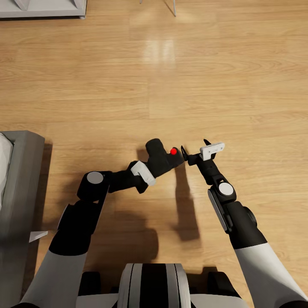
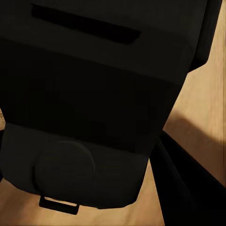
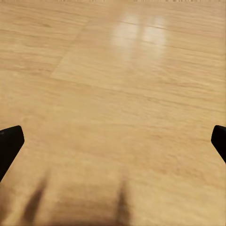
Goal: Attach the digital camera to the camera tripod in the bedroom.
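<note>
In the head view my left gripper (image 1: 166,161) is shut on the digital camera (image 1: 159,153), a chunky black body with a red round button (image 1: 173,151), held low over the wood floor. Up close in the left wrist view, the camera's dark body (image 2: 94,94) blocks the fingers. My right gripper (image 1: 195,148) stands open just to the right of the camera, nothing between its fingers. The right wrist view has its two fingertips (image 3: 9,143) far apart over bare planks. Two thin grey legs (image 1: 171,7) cross the top edge; I cannot tell whether they belong to the camera tripod.
A grey bed frame (image 1: 23,192) runs along the left side beside my left arm. A grey-white piece of furniture (image 1: 42,10) sits at the top left. Light wood plank floor (image 1: 171,85) stretches ahead.
</note>
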`<state>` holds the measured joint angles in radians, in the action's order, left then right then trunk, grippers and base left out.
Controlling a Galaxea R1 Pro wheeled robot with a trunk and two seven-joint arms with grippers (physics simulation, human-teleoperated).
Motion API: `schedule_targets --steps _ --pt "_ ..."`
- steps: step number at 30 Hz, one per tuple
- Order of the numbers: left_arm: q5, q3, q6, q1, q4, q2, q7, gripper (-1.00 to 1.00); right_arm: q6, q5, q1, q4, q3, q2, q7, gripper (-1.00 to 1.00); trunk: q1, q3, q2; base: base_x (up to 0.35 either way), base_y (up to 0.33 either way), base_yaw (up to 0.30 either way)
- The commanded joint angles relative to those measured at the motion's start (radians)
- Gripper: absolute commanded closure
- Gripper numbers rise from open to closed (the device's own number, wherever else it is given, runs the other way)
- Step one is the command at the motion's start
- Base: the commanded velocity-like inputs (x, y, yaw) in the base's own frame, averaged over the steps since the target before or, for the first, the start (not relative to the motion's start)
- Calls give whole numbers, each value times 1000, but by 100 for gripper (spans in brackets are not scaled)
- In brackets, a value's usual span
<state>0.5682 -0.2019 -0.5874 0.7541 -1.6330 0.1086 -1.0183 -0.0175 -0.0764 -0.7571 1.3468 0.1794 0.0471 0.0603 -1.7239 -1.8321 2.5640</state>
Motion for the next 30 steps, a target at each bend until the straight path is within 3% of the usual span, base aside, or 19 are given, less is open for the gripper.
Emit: schedule_targets --steps 1,15,24,30 --pt "5 2 -7 1 -1 1 -14 100 -2 -8 0 0 0 0 1 -100 0 0 0 0 0 0" --pt "4 31 -6 1 -1 0 -33 100 -2 -8 -1 1 0 0 1 -100 0 0 0 0 0 0" --pt "4 72 -6 1 -1 1 -34 100 -2 -8 -1 1 0 0 1 -100 0 0 0 0 0 0" --pt "4 90 -6 1 -1 1 -36 100 -2 -8 -1 2 0 0 1 -100 3 23 -1 0 0 0"
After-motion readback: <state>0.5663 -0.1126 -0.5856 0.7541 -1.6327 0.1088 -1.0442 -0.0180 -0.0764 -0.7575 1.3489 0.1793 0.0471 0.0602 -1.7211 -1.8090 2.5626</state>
